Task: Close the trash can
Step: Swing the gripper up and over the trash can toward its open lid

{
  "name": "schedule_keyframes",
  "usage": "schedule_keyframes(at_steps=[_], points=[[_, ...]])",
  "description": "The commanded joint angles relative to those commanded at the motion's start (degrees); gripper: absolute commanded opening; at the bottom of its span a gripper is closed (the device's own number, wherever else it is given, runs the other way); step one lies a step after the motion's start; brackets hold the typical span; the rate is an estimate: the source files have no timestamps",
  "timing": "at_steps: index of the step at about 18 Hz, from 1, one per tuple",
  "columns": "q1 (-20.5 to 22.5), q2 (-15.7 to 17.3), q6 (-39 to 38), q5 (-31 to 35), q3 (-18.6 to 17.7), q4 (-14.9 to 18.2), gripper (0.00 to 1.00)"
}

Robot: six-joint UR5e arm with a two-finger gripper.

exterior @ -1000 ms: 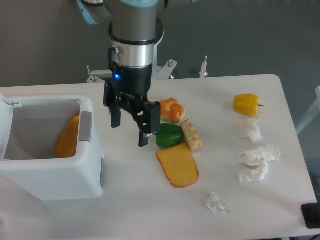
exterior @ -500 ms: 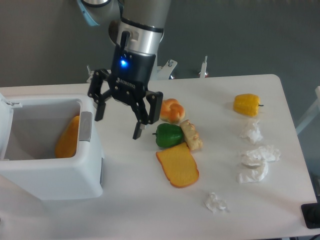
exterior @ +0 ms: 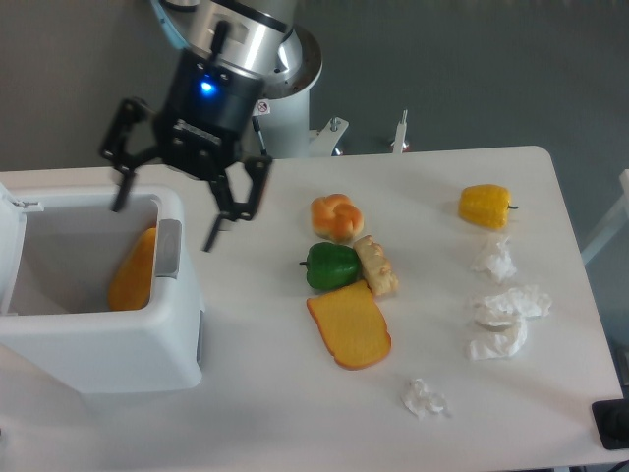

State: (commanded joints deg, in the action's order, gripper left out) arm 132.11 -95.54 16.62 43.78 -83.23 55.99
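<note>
The white trash can (exterior: 98, 344) stands at the table's left with its top open; an orange food piece (exterior: 133, 272) leans inside. Its lid (exterior: 10, 211) hangs back at the far left edge, mostly out of frame. A grey latch tab (exterior: 169, 248) sits on the right rim. My gripper (exterior: 165, 222) hovers above the can's right rim, tilted, fingers spread wide and open with nothing between them. One finger is over the can's opening, the other (exterior: 218, 228) to the right of the rim.
Right of the can lie a bread roll (exterior: 336, 216), a green pepper (exterior: 330, 265), a piece of ginger root and an orange slice (exterior: 349, 325). A yellow pepper (exterior: 486, 206) and several crumpled paper wads (exterior: 507, 321) lie further right.
The gripper has swung left and up, from beside the green pepper to above the trash can's right rim, tilting as it went. Its fingers stay open. Nothing else moved.
</note>
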Motion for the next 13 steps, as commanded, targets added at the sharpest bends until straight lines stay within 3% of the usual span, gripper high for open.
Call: schedule_keyframes(at_steps=[13], points=[[-7.47,1.23,-5.35,-2.99,1.58,-0.09,1.0]])
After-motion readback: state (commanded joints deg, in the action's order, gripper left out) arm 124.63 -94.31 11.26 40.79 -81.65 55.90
